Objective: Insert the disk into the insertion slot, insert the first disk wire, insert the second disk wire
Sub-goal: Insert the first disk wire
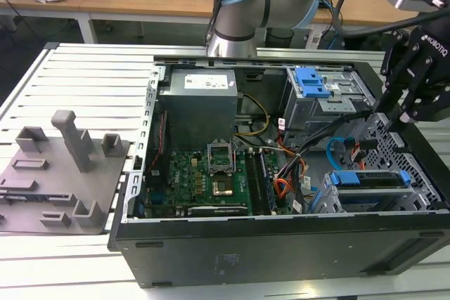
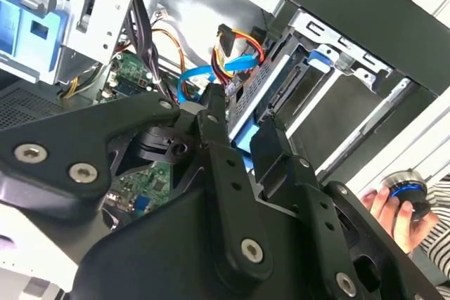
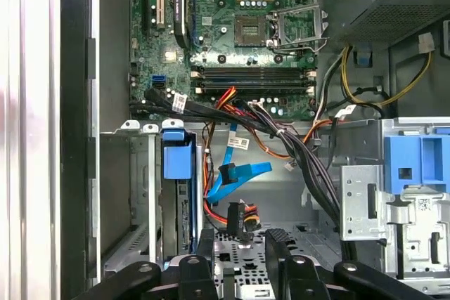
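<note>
Hovering over the drive corner of the open case [image 1: 281, 247] on the worktop [image 1: 84, 75], the end effector [image 1: 394, 112] has its fingers [image 3: 204, 244] spread apart with nothing between them, and both wrist views show the gap. The disk [image 1: 369, 179] sits on edge in its blue carrier, down inside the slot [image 1: 420, 173]. The light-blue wire [image 3: 242, 173] loops just beside the disk with its dark plug close by, though I cannot tell whether that plug is seated.
</note>
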`<control>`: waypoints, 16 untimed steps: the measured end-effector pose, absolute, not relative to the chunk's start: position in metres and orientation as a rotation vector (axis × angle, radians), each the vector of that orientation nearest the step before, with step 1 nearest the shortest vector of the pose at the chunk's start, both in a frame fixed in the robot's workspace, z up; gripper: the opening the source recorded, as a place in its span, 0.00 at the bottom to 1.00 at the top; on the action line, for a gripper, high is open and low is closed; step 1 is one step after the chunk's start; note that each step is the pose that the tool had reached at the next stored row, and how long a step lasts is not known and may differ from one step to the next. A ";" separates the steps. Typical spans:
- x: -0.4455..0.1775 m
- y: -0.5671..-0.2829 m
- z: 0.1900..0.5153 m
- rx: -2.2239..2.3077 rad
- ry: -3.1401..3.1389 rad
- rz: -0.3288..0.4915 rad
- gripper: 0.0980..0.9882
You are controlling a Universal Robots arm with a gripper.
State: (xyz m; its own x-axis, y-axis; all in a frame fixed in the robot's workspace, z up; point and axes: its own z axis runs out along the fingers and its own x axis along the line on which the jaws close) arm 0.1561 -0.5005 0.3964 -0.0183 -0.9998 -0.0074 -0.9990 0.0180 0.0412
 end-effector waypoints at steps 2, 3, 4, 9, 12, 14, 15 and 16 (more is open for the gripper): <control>0.155 -0.500 0.390 2.183 -2.226 -0.054 0.36; 0.155 -0.500 0.388 2.182 -2.227 -0.054 0.36; 0.154 -0.500 0.385 2.181 -2.228 -0.054 0.36; 0.152 -0.500 0.371 2.175 -2.230 -0.050 0.36; 0.151 -0.500 0.363 2.175 -2.229 -0.048 0.36; 0.151 -0.500 0.359 2.174 -2.229 -0.048 0.36; 0.151 -0.500 0.354 2.174 -2.229 -0.048 0.36; 0.151 -0.500 0.352 2.174 -2.229 -0.048 0.36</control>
